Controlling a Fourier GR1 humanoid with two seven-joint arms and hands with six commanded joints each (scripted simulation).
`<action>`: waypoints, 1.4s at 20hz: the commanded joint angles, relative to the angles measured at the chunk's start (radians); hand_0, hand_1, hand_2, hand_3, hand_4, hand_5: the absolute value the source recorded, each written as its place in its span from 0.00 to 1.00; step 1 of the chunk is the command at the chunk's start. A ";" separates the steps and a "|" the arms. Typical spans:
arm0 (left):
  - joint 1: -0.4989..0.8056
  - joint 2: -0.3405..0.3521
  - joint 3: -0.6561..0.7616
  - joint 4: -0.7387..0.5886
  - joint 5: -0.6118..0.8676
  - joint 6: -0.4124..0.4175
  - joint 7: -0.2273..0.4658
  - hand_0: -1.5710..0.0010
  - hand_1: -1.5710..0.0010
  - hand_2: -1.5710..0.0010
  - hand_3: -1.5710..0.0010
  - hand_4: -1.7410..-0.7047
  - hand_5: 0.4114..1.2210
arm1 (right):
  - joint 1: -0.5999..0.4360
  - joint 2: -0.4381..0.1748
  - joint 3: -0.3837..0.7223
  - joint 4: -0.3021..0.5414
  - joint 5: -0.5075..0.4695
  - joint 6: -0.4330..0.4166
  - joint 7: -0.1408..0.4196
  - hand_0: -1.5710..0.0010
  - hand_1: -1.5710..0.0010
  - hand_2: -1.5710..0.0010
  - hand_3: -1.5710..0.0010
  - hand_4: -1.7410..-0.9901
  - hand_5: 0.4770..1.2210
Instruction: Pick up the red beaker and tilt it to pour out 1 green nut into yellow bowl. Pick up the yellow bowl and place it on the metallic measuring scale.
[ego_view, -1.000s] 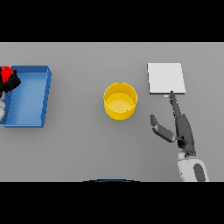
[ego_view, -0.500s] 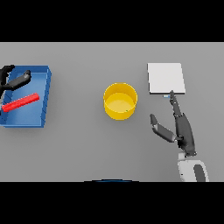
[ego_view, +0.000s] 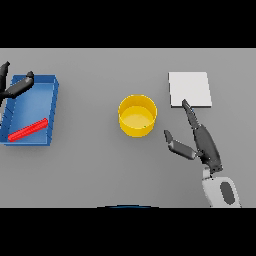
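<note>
While beaker (ego_view: 28, 130) lies flat in blue tray (ego_view: 52, 109), left hand (ego_view: 16, 87) hovers spread above; right hand (ego_view: 200, 141) spread between bowl (ego_view: 137, 116) and scale (ego_view: 189, 89).

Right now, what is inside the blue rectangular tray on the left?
Inside the blue rectangular tray lies the red beaker on its side, slanted, near the front wall. The open left hand reaches over the tray's far left corner and covers that part. No green nut shows.

A: What sits on the grey table (ego_view: 90, 170)?
B: A blue tray (ego_view: 35, 102) with raised walls, rectangular, near the left edge.
A: Where on the table?
B: Far left, well apart from the centre.
</note>
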 joint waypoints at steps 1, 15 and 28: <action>-0.008 -0.006 -0.003 -0.007 0.001 0.001 0.015 0.99 0.99 0.99 0.99 0.93 0.35 | -0.023 -0.017 0.011 0.007 0.024 0.009 0.004 1.00 1.00 1.00 1.00 0.72 0.31; 0.008 -0.003 -0.016 -0.036 0.000 0.009 0.018 1.00 1.00 1.00 1.00 0.91 0.39 | -0.436 -0.235 0.262 0.205 0.353 0.255 0.003 1.00 1.00 1.00 1.00 0.62 0.24; -0.011 -0.007 -0.016 -0.015 -0.003 -0.004 0.007 1.00 1.00 1.00 1.00 0.91 0.40 | -0.648 -0.191 0.394 0.475 0.414 0.386 -0.088 1.00 1.00 1.00 1.00 0.64 0.27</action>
